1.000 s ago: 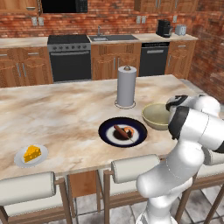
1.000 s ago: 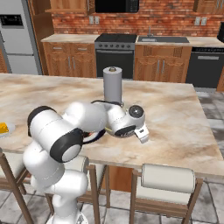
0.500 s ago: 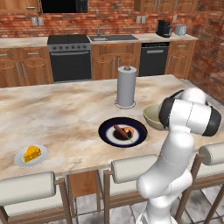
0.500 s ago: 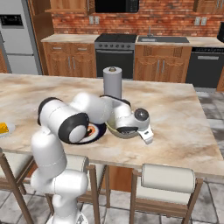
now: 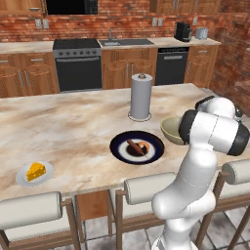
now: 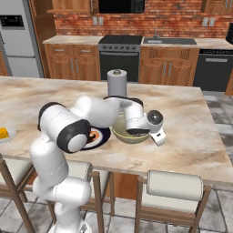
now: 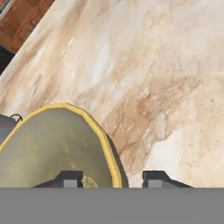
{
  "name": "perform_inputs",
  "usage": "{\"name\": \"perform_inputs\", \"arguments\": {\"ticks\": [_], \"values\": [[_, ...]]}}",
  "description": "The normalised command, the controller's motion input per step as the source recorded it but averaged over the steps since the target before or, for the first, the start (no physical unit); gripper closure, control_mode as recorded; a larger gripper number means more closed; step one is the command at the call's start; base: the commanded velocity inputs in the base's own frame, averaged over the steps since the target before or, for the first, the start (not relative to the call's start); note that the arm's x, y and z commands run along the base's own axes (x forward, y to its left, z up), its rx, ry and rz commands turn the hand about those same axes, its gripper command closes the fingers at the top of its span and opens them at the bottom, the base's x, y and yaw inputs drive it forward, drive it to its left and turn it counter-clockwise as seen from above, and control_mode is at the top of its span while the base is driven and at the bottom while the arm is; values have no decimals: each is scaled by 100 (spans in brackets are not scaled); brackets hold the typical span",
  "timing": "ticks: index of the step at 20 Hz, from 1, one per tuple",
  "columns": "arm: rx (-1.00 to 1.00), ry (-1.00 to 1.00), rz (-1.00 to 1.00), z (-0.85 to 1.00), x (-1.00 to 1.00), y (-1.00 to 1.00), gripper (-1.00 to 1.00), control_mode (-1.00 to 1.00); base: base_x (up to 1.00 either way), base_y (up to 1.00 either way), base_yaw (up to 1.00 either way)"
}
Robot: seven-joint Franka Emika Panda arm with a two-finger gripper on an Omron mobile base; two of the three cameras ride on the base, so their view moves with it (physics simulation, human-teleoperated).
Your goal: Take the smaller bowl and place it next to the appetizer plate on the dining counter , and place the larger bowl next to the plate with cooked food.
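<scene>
pincer [image 7: 111, 178] parted astride larger bowl [image 7: 52, 146] rim, bowl set down

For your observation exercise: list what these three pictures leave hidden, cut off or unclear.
- Larger bowl: the arm covers its right side in the left base view; the hand view's bottom edge cuts it.
- Gripper: just the fingertips show, straddling the bowl's rim.
- Appetizer plate: cut by the right base view's left edge.

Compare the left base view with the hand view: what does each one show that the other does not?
Left base view alone: the cheese plate, the dark food plate, the paper towel roll, the stove. Hand view alone: the end effector, its fingertips astride the bowl's yellow rim with gaps on both sides. Both: the larger bowl on the marbled counter.
</scene>
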Motion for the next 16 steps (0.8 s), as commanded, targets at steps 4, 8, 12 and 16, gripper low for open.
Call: {"name": "perform_inputs", "arguments": {"ticks": [4,8,12,16], "values": [[-14,-3,0,92,-16,20,-100,-100,0,0,0],[-17,0,0,75,-28,26,-100,-100,0,0,0],[-24,-5,4,84,-67,53,-100,-100,0,0,0],[-26,-12,8,99,-79,55,-100,-100,0,0,0]]}}
